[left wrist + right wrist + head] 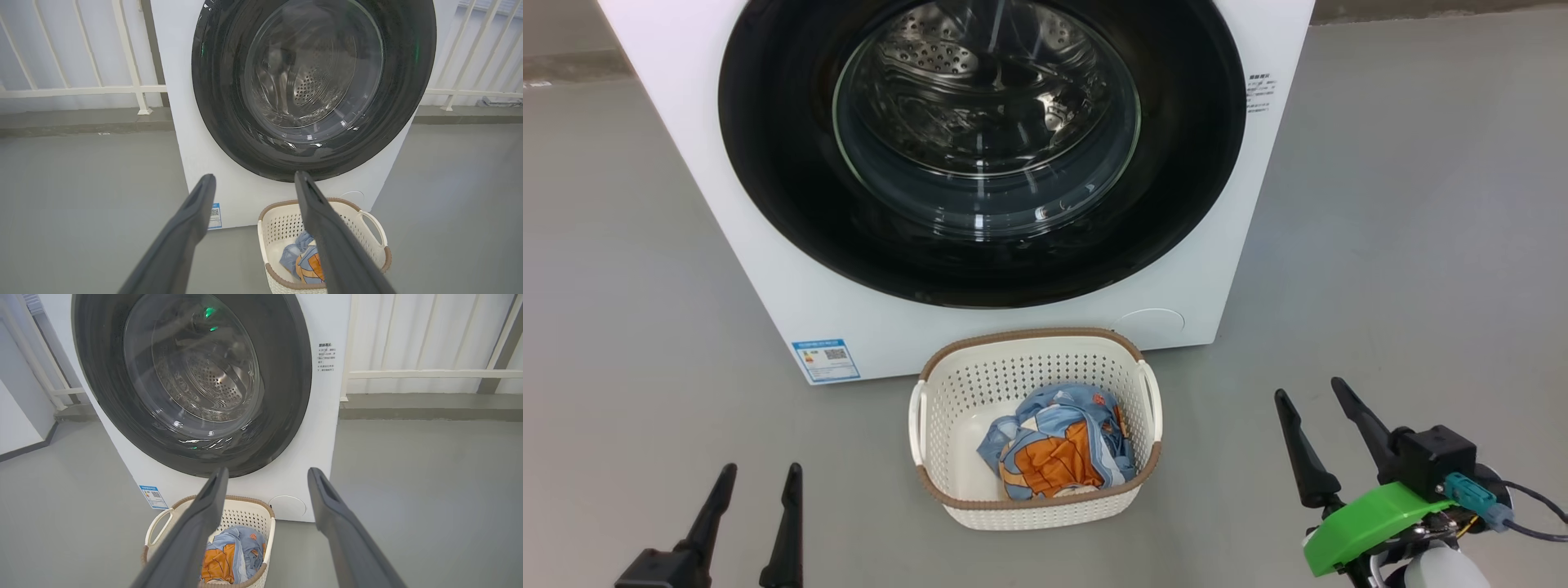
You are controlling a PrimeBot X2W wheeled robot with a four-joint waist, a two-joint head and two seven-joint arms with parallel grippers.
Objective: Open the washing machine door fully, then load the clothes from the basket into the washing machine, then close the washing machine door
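Observation:
The white washing machine (768, 269) stands ahead with its round black door (792, 204) shut flat against the front; the steel drum shows through the glass window. On the floor before it sits the cream basket (952, 408) with the blue and orange clothes (1058, 445) bundled inside. My left gripper (760, 469) is open at the lower left, well left of the basket, with nothing in it. Open and holding nothing, my right gripper (1311, 388) hangs at the lower right, to the right of the basket. In the wrist views the door (220, 102) (286, 375) and the clothes (298, 261) (233, 555) lie beyond the open fingers.
Grey floor (1405, 245) spreads on both sides of the machine. A white railing (81, 87) runs behind it on the left and on the right. A blue label (825, 359) marks the machine's lower left corner.

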